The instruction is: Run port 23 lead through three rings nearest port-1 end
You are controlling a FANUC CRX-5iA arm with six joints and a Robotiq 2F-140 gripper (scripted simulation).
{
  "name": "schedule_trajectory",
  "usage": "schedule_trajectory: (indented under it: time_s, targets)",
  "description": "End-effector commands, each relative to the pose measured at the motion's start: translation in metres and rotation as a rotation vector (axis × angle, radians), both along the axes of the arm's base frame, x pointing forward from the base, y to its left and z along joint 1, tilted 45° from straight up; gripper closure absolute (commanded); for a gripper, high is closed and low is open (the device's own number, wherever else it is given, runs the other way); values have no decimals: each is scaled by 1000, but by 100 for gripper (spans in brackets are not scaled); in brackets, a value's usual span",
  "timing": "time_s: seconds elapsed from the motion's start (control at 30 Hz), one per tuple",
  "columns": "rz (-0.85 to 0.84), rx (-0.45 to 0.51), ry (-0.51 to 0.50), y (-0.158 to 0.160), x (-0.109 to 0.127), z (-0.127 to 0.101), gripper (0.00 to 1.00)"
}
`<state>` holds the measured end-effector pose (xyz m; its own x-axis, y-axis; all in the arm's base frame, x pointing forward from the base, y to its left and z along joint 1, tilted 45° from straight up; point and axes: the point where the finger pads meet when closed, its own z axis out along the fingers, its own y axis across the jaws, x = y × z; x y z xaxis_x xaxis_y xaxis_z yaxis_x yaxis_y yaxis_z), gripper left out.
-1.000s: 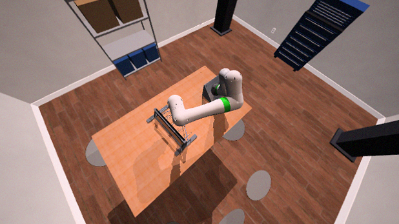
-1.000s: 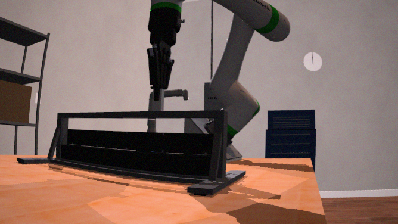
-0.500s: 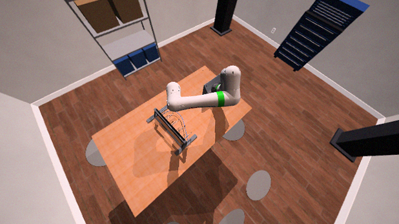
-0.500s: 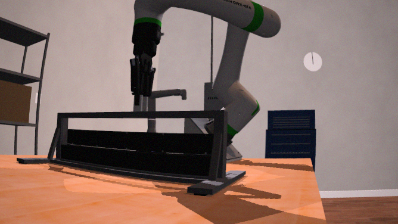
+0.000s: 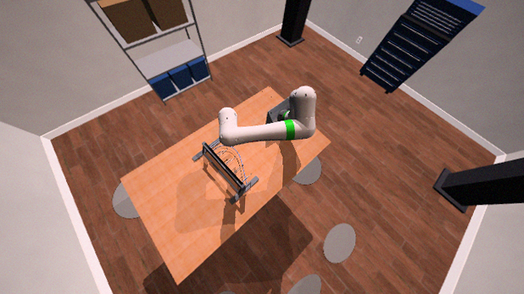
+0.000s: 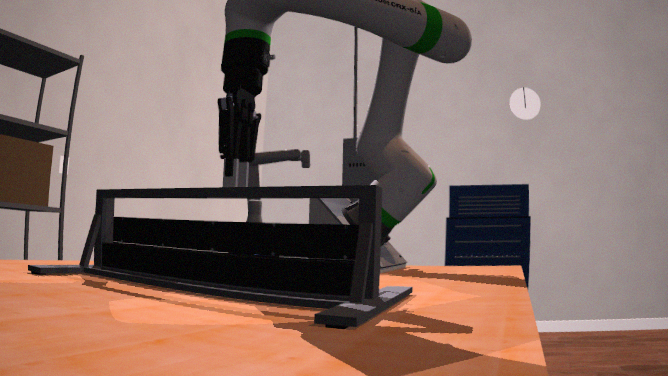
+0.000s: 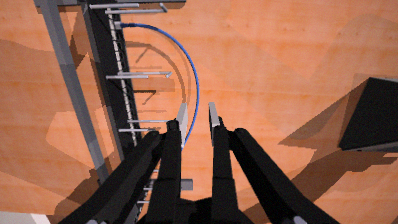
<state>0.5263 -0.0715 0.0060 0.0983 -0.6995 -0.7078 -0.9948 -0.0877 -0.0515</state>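
Observation:
The black rack (image 5: pixel 225 171) (image 6: pixel 235 192) (image 7: pixel 69 75) with the patch panel stands in the middle of the orange table (image 5: pixel 174 238) (image 6: pixel 150 340). The blue lead (image 7: pixel 193 67) (image 5: pixel 239 157) leaves the panel near the top of the wrist view and arcs out over the table on the ring side. The cable manager's grey rings (image 7: pixel 137 76) stick out from the rack. My gripper (image 6: pixel 235 167) (image 7: pixel 198 111) hangs over the table on the rack's ring side, fingers a little apart with nothing between them. The lead passes below them, close to the left fingertip. In the top view the arm hides the gripper.
The robot's dark base (image 5: pixel 278 112) (image 7: pixel 372 120) stands on the table behind the rack. The table's right edge (image 6: pixel 530 320) is near the rack's foot (image 6: pixel 360 310). A shelf (image 5: pixel 153 38) and a blue cabinet (image 5: pixel 416 37) stand far off by the walls.

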Motion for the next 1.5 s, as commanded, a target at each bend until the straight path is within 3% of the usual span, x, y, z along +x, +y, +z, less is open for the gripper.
schedule_trajectory:
  time_s: [0.0, 0.97, 1.47]
  targets:
    - [0, 0, 0, 0, 0, 0, 80]
    - [-1, -1, -1, 4, 0, -5, 80]
    - [-1, -1, -1, 30, -1, -30, 80]
